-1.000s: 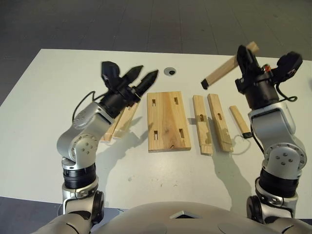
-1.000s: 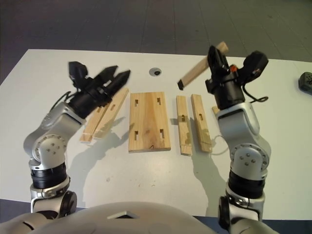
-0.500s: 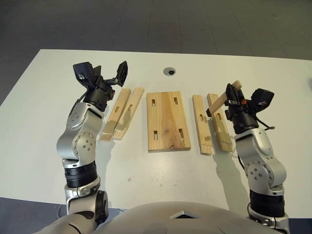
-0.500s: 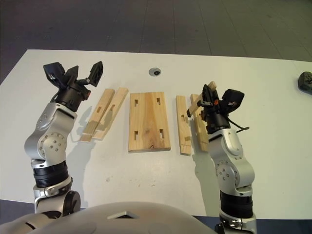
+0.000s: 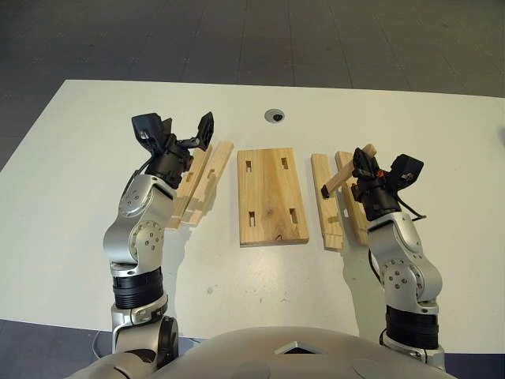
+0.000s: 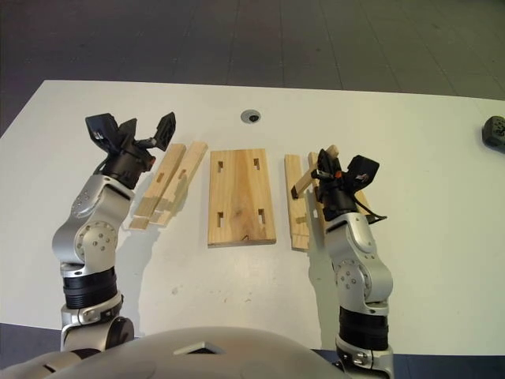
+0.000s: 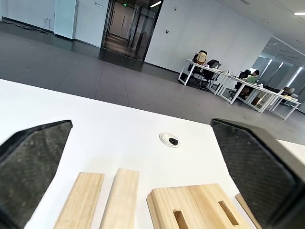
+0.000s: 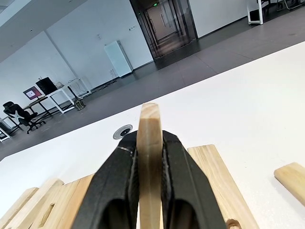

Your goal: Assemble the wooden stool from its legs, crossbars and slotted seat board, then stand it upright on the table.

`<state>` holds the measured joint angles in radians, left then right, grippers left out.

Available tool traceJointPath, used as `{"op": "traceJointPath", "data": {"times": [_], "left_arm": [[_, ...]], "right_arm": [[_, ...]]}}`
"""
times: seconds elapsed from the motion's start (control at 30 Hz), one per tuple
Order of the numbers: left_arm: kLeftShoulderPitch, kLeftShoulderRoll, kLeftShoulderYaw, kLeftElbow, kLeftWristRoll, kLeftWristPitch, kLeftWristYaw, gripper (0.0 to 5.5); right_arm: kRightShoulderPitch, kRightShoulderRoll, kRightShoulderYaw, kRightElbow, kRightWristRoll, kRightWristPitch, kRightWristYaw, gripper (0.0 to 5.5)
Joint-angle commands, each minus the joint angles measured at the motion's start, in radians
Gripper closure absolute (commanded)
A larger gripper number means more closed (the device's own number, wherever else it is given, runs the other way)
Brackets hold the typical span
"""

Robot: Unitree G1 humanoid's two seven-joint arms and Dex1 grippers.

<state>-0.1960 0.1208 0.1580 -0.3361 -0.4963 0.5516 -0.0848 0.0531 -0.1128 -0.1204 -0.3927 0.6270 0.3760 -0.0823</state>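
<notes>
**Head view**
- Table (image 5: 71, 197): white, with a round grommet (image 5: 274, 115) near the far edge.
- Board (image 5: 272, 196): lies flat at mid-table, with four slots facing up.
- Left planks (image 5: 199, 183): two, flat and side by side, just beside the board on the side of the table's left edge.
- Right planks (image 5: 331, 229): two, slotted and flat, just beside the board on the side of the table's right edge.
- Left gripper (image 5: 180, 133): fingers wide apart and empty, raised over the far ends of the left planks.
- Right gripper (image 5: 361, 164): clamped on the bar (image 5: 341, 178), raised over the right planks.
- Bar: off the table and tilted, with its dark-capped end lower and pointing toward the board.
- Dark object (image 6: 495, 130): at the table's right edge; its kind cannot be told.

**Left wrist view**
- Pads (image 7: 28, 167): two, dark and textured, set far apart with nothing between them.
- Beyond: ends of the left planks (image 7: 121, 200), an end of the board (image 7: 200, 202) with two slots, then the grommet (image 7: 169, 139).

**Right wrist view**
- Fingers (image 8: 119, 186): pressed against both faces of the bar (image 8: 150, 143), which stands edge-on between them.
- Beyond: a right plank (image 8: 212, 171), a short piece (image 8: 293, 177) lying apart from it on the table, and the grommet (image 8: 123, 131).
</notes>
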Motion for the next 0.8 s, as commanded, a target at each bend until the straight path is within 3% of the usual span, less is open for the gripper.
{"op": "traceJointPath", "data": {"times": [0.03, 0.8], "left_arm": [[0.012, -0.006, -0.016, -0.005, 0.008, -0.001, -0.007, 0.10], [0.034, -0.018, -0.061, -0.005, 0.019, -0.003, -0.025, 0.10]], "right_arm": [[0.003, 0.022, -0.016, 0.022, -0.032, -0.007, -0.002, 5.08], [-0.053, 0.000, -0.004, 0.097, -0.219, -0.056, 0.120, 5.08]]}}
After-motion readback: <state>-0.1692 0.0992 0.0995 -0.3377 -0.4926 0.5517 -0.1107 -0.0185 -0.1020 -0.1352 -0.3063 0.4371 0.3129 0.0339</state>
